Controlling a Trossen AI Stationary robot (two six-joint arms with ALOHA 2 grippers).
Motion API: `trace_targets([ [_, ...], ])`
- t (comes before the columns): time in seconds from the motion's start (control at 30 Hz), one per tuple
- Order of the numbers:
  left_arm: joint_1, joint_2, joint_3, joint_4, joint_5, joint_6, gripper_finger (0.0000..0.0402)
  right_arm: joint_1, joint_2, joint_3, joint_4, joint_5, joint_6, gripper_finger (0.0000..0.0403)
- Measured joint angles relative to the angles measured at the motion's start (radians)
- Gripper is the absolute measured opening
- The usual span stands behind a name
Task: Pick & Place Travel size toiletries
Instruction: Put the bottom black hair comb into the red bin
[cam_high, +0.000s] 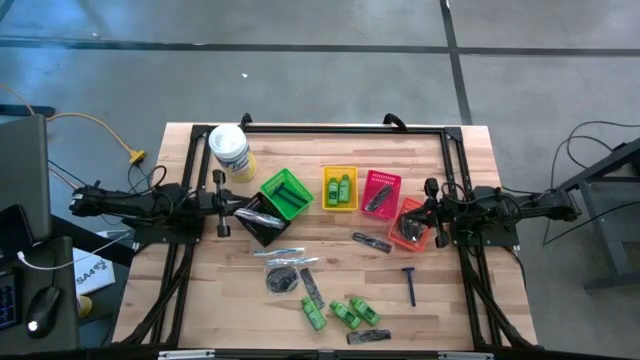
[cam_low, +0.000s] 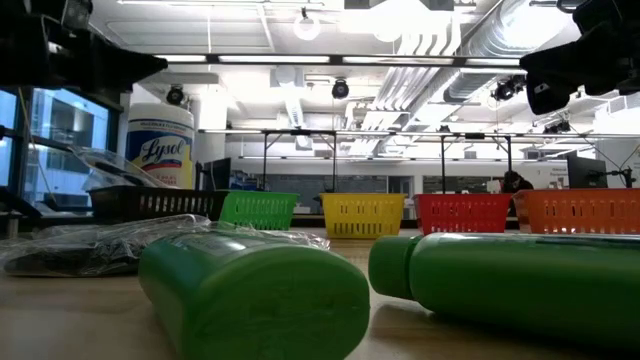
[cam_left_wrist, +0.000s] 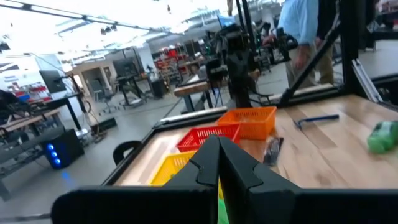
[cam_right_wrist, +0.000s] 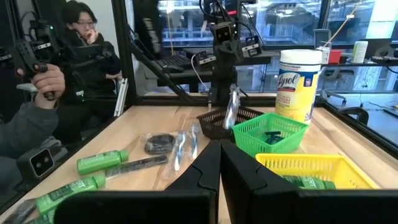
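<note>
Loose toiletries lie on the near half of the table: green mini bottles (cam_high: 345, 313), a blue-handled razor (cam_high: 410, 285), dark combs (cam_high: 370, 242), a round dark packet (cam_high: 282, 278) and clear-wrapped sticks (cam_high: 285, 257). Another clear-wrapped stick (cam_right_wrist: 232, 109) stands up out of the black basket (cam_high: 262, 218). My left gripper (cam_high: 240, 212) is shut just left of that basket, and its wrist view (cam_left_wrist: 217, 142) shows nothing between the fingers. My right gripper (cam_high: 426, 215) hangs shut over the orange basket (cam_high: 412, 225), also with nothing in it (cam_right_wrist: 219, 146).
A green basket (cam_high: 287, 193), a yellow basket (cam_high: 340, 187) holding green bottles and a red basket (cam_high: 380, 193) stand in a row mid-table. A white tub with a yellow label (cam_high: 230, 150) stands at the far left. A black frame (cam_high: 345, 128) borders the table. A person (cam_right_wrist: 74, 56) sits beyond it.
</note>
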Motion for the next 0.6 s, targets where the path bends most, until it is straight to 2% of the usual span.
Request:
trace_targets([
  [0.1, 0.000, 0.000, 0.000, -0.022, 0.006, -0.001, 0.0000, 0.000, 0.000, 0.000, 0.004, 0.001, 0.001, 0.0003],
  [0.23, 0.000, 0.001, 0.001, -0.060, 0.063, -0.011, 0.0000, 0.000, 0.000, 0.000, 0.004, 0.001, 0.002, 0.0003],
  [0.47, 0.000, 0.000, 0.002, -0.076, 0.056, -0.116, 0.0000, 0.000, 0.000, 0.000, 0.004, 0.003, -0.003, 0.0003],
  [0.6, 0.000, 0.000, 0.002, -0.072, 0.053, -0.124, 0.0000, 0.000, 0.000, 0.000, 0.002, 0.003, -0.028, 0.0003],
])
